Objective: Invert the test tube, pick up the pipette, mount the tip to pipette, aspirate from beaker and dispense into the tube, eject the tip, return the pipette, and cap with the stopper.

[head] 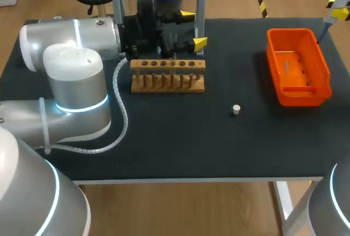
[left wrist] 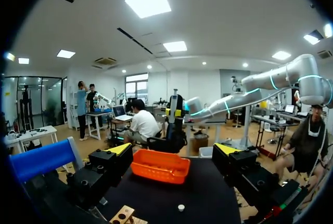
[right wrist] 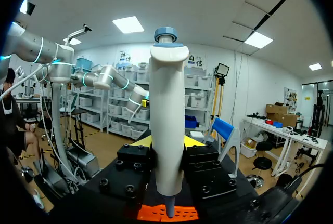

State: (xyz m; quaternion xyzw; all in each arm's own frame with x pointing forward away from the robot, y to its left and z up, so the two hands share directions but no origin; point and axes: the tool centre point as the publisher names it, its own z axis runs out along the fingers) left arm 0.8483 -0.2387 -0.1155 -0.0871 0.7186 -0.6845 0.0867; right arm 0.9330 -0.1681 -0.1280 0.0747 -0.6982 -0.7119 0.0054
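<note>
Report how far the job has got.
Done: the pipette is picked up; the right gripper is shut on it, over the tray. In hand: the pipette work; whether the tube is filled cannot be seen. Left: the stopper lies loose on the table, so capping is not yet done, nor is returning the pipette. The left gripper hangs open by the rack.

Behind the rack (head: 168, 75), the left fingers (head: 200, 42) merge with dark housing in the head view, so what lies between them cannot be told. Far right of the rack, the pipette (head: 334, 7) is cut by the picture's edge, with only a yellow bit of the right fingers (head: 340, 12) showing. The left wrist view catches just a corner of the rack. The stopper (left wrist: 180, 208) beside it is small but plain to see. In the right wrist view the tray (right wrist: 179, 213) is mostly hidden behind the fingers.
</note>
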